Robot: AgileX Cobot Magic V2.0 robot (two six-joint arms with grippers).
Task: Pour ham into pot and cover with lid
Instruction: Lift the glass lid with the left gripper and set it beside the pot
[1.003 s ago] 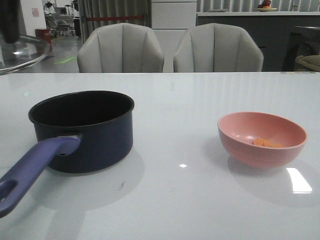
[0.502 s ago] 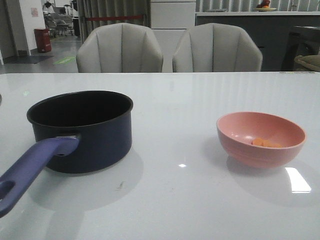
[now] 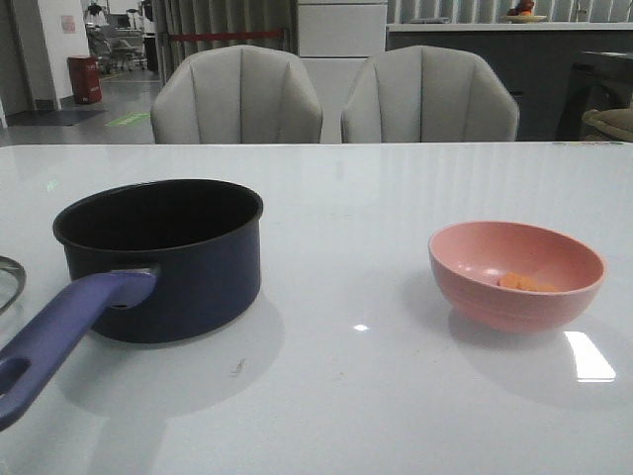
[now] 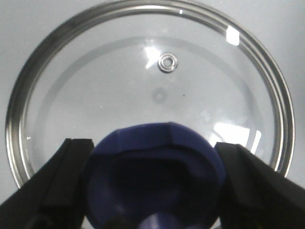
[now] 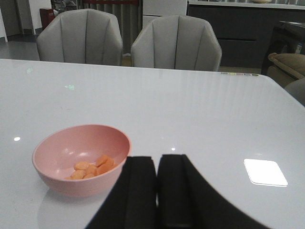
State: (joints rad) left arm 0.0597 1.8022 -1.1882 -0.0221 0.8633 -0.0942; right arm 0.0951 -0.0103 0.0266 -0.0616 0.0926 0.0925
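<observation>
Nearest in the front view, the long purple-blue handle of the pot [image 3: 158,259] runs off the lower left corner, its holed end partly cut by the frame. The dark pot stands upright on the white table [image 3: 346,396], mouth open, and its black inside is too dark to show whether anything lies in it. To its right, well apart across a broad bare stretch of tabletop, sits the pink bowl [image 3: 516,275] with the ham [image 3: 527,283] showing only as a small orange patch behind the near rim. At the far left edge a thin curved sliver of metal rim is all the front view shows of the lid [image 3: 8,282]; neither arm appears there.

In the left wrist view the lid [image 4: 147,95] fills the frame, glass side up over the table, and the left gripper [image 4: 155,181] has its fingers [image 4: 62,186] pressed on either side of the blue knob [image 4: 155,171]; the knob's lower part is cut off.

In the right wrist view the right gripper [image 5: 157,191] has its fingers together with nothing between them, near the pink bowl [image 5: 81,160], where the ham [image 5: 93,167] lies as several chunks.

Beyond the table's far edge stand two grey chairs [image 3: 237,94]
</observation>
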